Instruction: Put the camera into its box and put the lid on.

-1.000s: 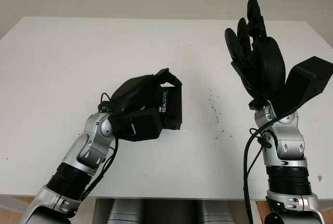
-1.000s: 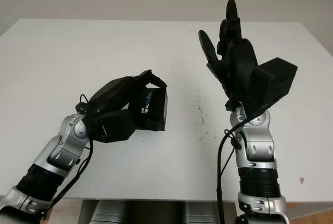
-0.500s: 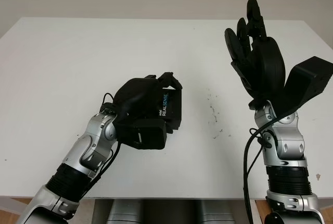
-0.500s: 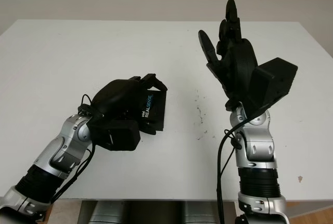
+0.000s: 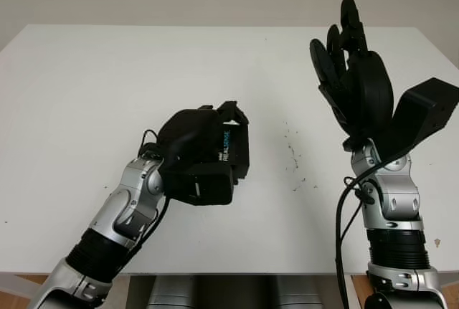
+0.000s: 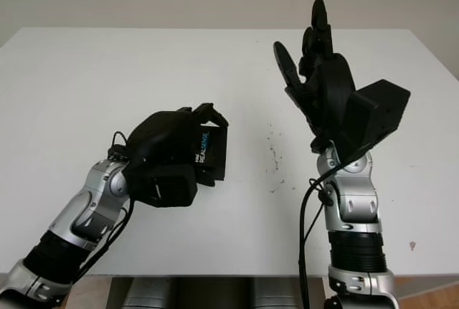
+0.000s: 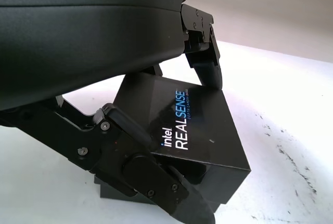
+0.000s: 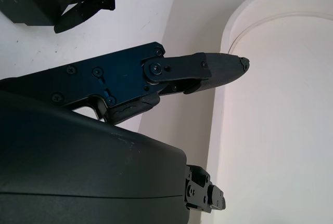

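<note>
A black camera box with "intel REALSENSE" printed on its lid stands on the white table, left of the middle. My left hand lies over it from the near left, shut on the box: one finger hooks over the far edge and another finger presses against the near side. The lid sits on top of the box's lower part. My right hand is held upright in the air at the right, open and well away from the box.
Small dark specks mark the table between the box and the right arm. The table's front edge runs just before both forearms. A black camera block juts out from the right wrist.
My left hand has turned a little over the box but has otherwise barely moved. The box has turned slightly. The right hand has not moved.
</note>
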You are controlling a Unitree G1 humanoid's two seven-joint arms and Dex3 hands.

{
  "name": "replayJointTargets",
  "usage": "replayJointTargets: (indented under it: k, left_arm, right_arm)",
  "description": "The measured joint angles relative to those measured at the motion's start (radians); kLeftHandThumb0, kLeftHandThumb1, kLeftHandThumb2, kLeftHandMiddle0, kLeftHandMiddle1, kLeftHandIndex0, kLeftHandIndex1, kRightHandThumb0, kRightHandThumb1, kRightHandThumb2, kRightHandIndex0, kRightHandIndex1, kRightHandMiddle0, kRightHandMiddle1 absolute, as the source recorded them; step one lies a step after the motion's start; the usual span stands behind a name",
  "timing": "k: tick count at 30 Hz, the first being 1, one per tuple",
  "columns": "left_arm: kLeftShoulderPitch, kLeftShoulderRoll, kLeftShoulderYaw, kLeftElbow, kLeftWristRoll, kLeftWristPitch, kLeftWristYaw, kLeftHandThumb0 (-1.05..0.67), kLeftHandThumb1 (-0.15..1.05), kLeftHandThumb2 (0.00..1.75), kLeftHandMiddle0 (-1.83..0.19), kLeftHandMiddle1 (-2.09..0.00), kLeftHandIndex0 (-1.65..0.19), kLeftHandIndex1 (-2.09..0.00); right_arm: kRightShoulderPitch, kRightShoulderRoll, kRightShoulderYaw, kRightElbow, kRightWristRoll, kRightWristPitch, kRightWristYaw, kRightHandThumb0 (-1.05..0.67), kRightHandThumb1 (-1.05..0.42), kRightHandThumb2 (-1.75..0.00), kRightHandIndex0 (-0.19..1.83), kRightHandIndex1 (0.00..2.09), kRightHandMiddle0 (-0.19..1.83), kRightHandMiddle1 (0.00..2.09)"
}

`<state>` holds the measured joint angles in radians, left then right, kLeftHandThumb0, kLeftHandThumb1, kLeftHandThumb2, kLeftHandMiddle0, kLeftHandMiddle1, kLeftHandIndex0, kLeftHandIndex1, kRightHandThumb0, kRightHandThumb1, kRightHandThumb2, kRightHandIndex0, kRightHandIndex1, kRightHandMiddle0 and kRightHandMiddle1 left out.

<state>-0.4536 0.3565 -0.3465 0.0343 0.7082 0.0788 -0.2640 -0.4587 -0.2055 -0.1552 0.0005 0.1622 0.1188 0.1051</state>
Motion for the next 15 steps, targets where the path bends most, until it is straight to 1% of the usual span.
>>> replayJointTargets:
  k: [2,3,4,6,7,8,9,10,11,12,13,15]
  left_arm:
    - [0.002,-0.002,0.003,0.002,-0.012,0.002,0.001,-0.07,0.96,0.05,-0.29,-1.30,-0.27,-1.30]
    - [0.002,-0.003,0.005,0.005,-0.022,0.003,0.003,-0.08,0.97,0.05,-0.29,-1.30,-0.25,-1.29]
    - [0.002,-0.004,0.006,0.011,-0.028,0.003,0.006,-0.12,0.97,0.05,-0.28,-1.30,-0.19,-1.24]
    - [0.003,-0.005,0.006,0.016,-0.030,0.006,0.008,-0.20,0.97,0.06,-0.22,-1.24,-0.14,-1.06]
    - [0.003,-0.005,0.005,0.016,-0.026,0.011,0.008,-0.26,0.99,0.06,-0.16,-1.23,-0.14,-0.88]
    - [0.004,-0.004,0.001,0.016,-0.021,0.015,0.007,-0.33,1.00,0.06,-0.16,-0.97,-0.16,-0.64]
    - [0.008,-0.002,-0.004,0.016,-0.013,0.017,0.006,-0.37,1.02,0.06,-0.20,-0.69,-0.18,-0.47]
    - [0.012,0.001,-0.011,0.017,-0.001,0.018,0.001,-0.44,1.04,0.08,-0.21,-0.35,-0.17,-0.27]
    - [0.014,0.008,-0.019,0.019,0.010,0.019,-0.006,-0.49,1.04,0.10,-0.19,-0.20,-0.15,-0.19]
    - [0.014,0.014,-0.026,0.020,0.021,0.021,-0.014,-0.51,1.04,0.12,-0.17,-0.13,-0.14,-0.14]
    - [0.014,0.020,-0.033,0.019,0.036,0.024,-0.022,-0.57,1.05,0.17,-0.10,-0.06,-0.07,-0.08]
    - [0.014,0.029,-0.048,0.017,0.067,0.036,-0.042,-0.66,1.05,0.26,0.04,-0.02,0.03,-0.04]
  right_arm:
    - [0.000,-0.001,0.000,0.000,0.000,0.000,0.002,-0.73,-1.05,-0.27,-0.19,0.00,-0.16,0.05]
    - [0.000,-0.001,-0.001,0.000,0.002,0.000,0.004,-0.72,-1.05,-0.27,-0.19,0.00,-0.16,0.05]
    - [0.000,-0.001,-0.001,0.000,0.003,0.000,0.006,-0.72,-1.05,-0.27,-0.19,0.00,-0.16,0.05]
    - [0.000,-0.001,-0.002,0.000,0.004,0.000,0.008,-0.73,-1.05,-0.27,-0.19,0.00,-0.15,0.06]
    - [0.000,-0.001,-0.002,0.000,0.004,0.000,0.009,-0.73,-1.05,-0.26,-0.19,0.00,-0.15,0.06]
    - [0.000,-0.001,-0.002,0.000,0.004,0.000,0.009,-0.73,-1.05,-0.26,-0.19,0.00,-0.15,0.06]
    - [0.000,-0.001,-0.002,0.000,0.004,0.000,0.010,-0.73,-1.05,-0.26,-0.19,0.00,-0.15,0.06]
    - [0.000,-0.001,-0.002,0.000,0.005,0.000,0.011,-0.73,-1.05,-0.26,-0.19,0.00,-0.15,0.06]
    - [0.000,-0.001,-0.003,0.000,0.005,0.000,0.012,-0.73,-1.05,-0.26,-0.19,0.00,-0.15,0.06]
    - [0.000,-0.001,-0.003,0.000,0.006,0.000,0.013,-0.73,-1.05,-0.26,-0.19,0.00,-0.15,0.06]
    - [0.000,-0.001,-0.003,0.000,0.006,0.000,0.014,-0.73,-1.05,-0.26,-0.19,0.00,-0.15,0.06]
    - [0.000,-0.002,-0.003,0.000,0.006,0.001,0.014,-0.73,-1.05,-0.26,-0.19,0.00,-0.15,0.06]
